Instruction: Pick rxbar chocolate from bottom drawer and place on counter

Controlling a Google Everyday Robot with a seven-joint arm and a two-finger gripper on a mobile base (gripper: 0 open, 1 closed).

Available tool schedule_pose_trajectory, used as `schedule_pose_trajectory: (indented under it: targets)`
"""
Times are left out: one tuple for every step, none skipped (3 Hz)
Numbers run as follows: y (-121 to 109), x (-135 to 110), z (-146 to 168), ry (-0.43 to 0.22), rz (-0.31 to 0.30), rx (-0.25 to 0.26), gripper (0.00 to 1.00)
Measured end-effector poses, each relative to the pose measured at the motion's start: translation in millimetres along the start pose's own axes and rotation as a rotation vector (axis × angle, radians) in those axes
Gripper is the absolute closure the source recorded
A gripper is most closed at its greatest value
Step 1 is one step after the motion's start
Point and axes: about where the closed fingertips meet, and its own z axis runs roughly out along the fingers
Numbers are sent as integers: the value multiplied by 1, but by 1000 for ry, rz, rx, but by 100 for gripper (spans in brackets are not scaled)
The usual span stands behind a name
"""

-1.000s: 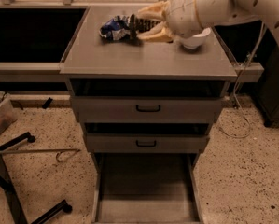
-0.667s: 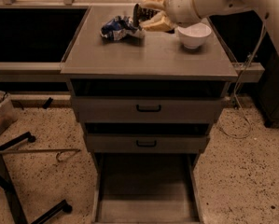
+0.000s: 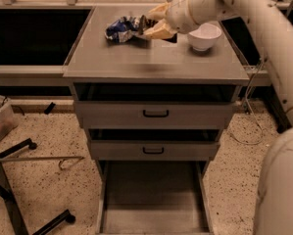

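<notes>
Item: rxbar chocolate [image 3: 143, 23], a small flat dark wrapper, no longer lying in the bottom drawer [image 3: 153, 199], whose bare floor is standing pulled out at the foot of the cabinet. The bar is sitting between the tips of the gripper [image 3: 147, 23], which is hovering low over the rear of the counter [image 3: 151, 58]; the two tan jaws appear to be pinching the wrapper from either side, though the bar is showing only as a thin dark sliver. Handling, as judged: light, thin, somewhat bendable, its film slick and likely sliding under a loose pinch; not fragile, but it is best taken across the narrow width near the middle so it is not twisting. Surface: the counter is offering broad, flat, hard grey metal, with bare room running across its front half. Neighbours: a crumpled blue-and-white bag [image 3: 120, 29] is lying just beside the gripper on the far side from the arm, and a white bowl [image 3: 205, 35] is standing near on the arm's side. Release between or in front of these two is looking safest. Two grey drawers with black handles [image 3: 155, 114] are sitting below the counter.
</notes>
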Motion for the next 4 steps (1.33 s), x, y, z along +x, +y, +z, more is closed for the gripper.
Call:
schedule_pose_trajectory:
  targets:
    - [19,28,29,-32,88,-50,100]
    - [47,53,55,-63,165,-102,100]
    - [65,68,68,-76,210,-134,100]
    - [65,68,68,-76,210,-134,81]
